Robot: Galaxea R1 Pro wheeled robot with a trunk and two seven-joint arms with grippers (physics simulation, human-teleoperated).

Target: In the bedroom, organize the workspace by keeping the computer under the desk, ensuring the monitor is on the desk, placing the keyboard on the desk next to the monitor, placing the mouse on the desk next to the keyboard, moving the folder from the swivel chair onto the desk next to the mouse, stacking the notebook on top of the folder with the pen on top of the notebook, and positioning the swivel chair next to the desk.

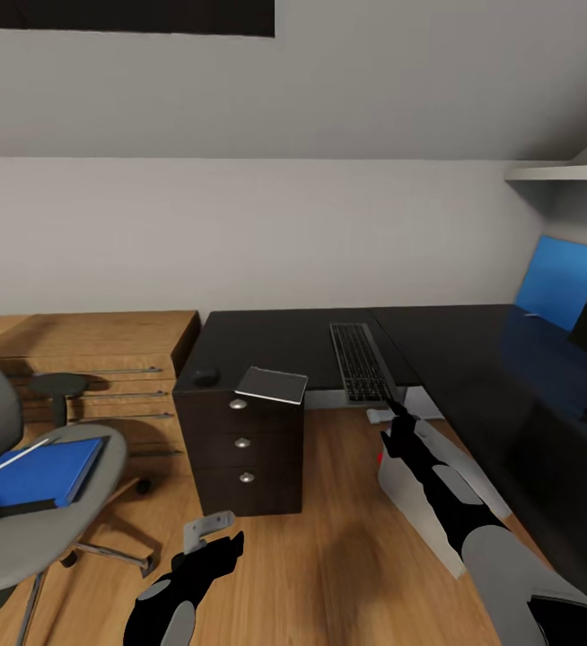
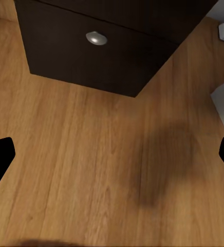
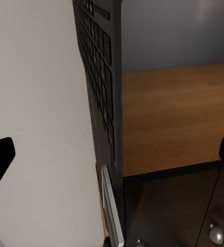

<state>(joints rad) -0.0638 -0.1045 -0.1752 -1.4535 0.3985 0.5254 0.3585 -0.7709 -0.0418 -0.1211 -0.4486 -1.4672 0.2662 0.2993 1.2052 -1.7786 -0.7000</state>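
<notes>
one desk [image 1: 311,336] carries one keyboard [image 1: 358,359], one notebook [image 1: 272,385] overhanging its corner and one mouse [image 1: 206,377]. the keyboard looks stiff, light and slim; best pinched at its near edge. right gripper [image 1: 394,411] sits there, its grip probably not closed; left gripper [image 1: 211,536] fingers wide, empty.

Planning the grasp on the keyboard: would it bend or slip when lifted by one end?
The keyboard looks slim and long with a rigid frame, so probably stiff and light. Lifted by one end it would likely lever downward. Its near end overhangs the glossy desk, so a push may slide it off.
</notes>
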